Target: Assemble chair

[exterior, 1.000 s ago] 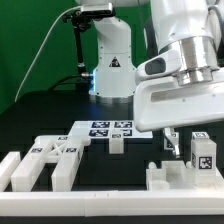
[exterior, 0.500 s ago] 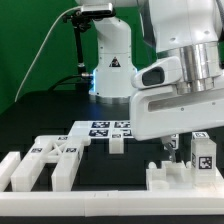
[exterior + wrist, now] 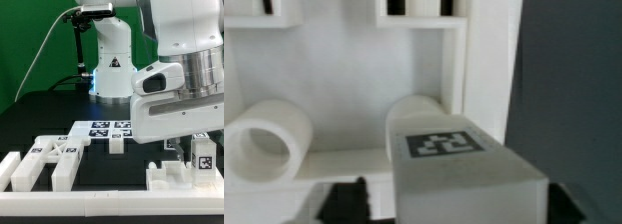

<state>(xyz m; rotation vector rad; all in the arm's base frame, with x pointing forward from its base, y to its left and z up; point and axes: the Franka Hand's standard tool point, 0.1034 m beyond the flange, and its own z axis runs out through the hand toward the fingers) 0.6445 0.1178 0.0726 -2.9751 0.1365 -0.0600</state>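
Observation:
In the wrist view my gripper is open, with its dark fingers on either side of a white upright chair block that carries a square tag. The block stands in a white chair part with slots, beside a white ring. In the exterior view my hand hangs low over that chair part at the exterior view's right and the fingers show below the hand. A tagged upright piece stands beside it.
Several white tagged bars lie at the exterior view's left. The marker board lies mid-table with a small white cube in front of it. A low white rail runs along the front. The robot base stands behind.
My hand has come down toward the chair part at the exterior view's right. The parts on the table have not moved.

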